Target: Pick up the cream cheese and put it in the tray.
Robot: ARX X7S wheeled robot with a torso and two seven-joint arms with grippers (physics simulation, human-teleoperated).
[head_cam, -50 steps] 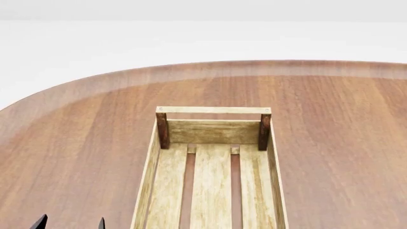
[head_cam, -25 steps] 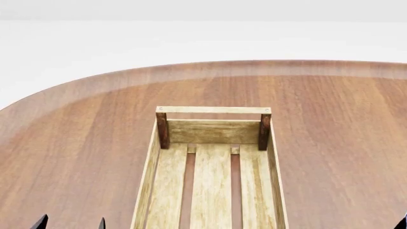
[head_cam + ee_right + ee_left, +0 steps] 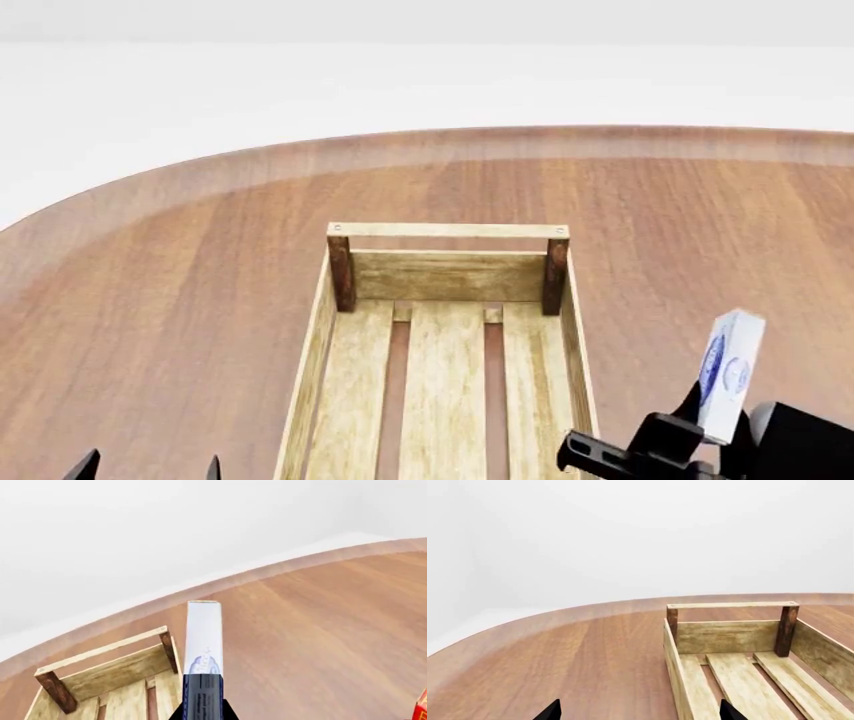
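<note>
The cream cheese (image 3: 730, 372), a small flat white box with a blue oval logo, stands on edge in my right gripper (image 3: 714, 425), which is shut on it just right of the tray's right wall. In the right wrist view the box (image 3: 203, 650) sticks up between the fingers, to the right of the tray. The tray (image 3: 350, 370), a light-wood slatted crate with dark corner posts, lies in the middle of the table and holds nothing that I can see. My left gripper (image 3: 147, 468) is open, low at the tray's left side (image 3: 674, 660).
The round brown wooden table (image 3: 160, 260) spreads to both sides of the tray and beyond it. A red-orange box corner (image 3: 421, 711) shows at the edge of the right wrist view.
My right arm has come up into the head view at the lower right, holding the cream cheese beside the tray. The left gripper has not moved.
</note>
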